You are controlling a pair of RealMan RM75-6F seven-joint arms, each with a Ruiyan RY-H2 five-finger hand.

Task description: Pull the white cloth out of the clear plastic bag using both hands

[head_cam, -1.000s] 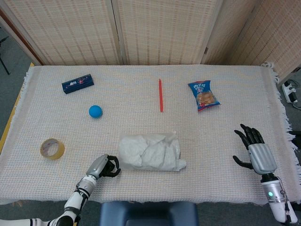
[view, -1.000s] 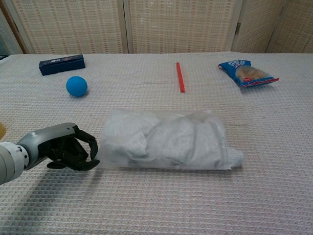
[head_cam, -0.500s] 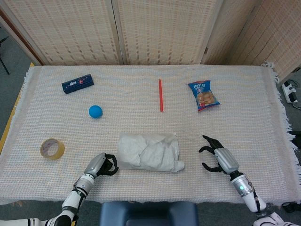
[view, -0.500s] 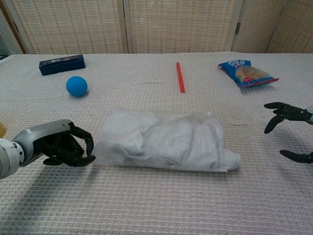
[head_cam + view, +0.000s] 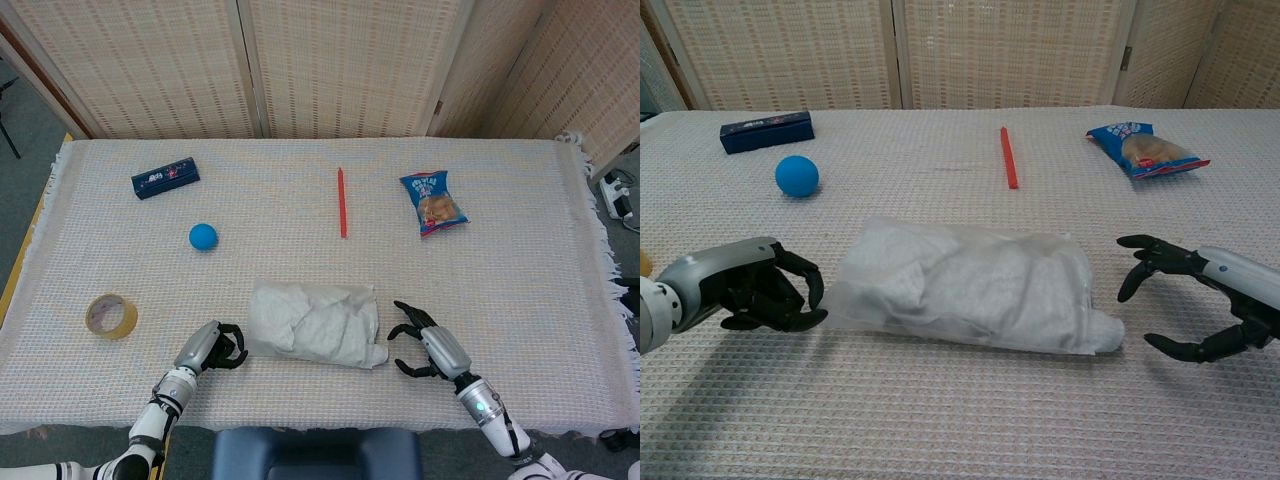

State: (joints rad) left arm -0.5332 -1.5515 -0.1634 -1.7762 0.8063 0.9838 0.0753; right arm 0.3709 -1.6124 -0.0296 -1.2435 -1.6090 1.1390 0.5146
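Note:
The clear plastic bag point(image 5: 315, 322) point(image 5: 960, 285) lies on its side at the table's near middle, with the crumpled white cloth point(image 5: 940, 275) filling it. A tip of the cloth point(image 5: 378, 353) point(image 5: 1105, 333) pokes out of the bag's right end. My left hand point(image 5: 215, 345) point(image 5: 765, 295) has its fingers curled in and pinches the bag's left edge. My right hand point(image 5: 425, 340) point(image 5: 1200, 300) hovers just right of the protruding cloth tip, with thumb and fingers spread apart, holding nothing and a small gap away from it.
A roll of tape point(image 5: 111, 315) lies left of my left hand. Further back are a blue ball point(image 5: 203, 236), a dark blue box point(image 5: 165, 177), a red stick point(image 5: 341, 202) and a blue snack packet point(image 5: 433, 202). The table's front edge is close to both hands.
My right hand swept in from the table's far right to the bag's right end. My left hand drew slightly left, dragging the bag's left edge with it.

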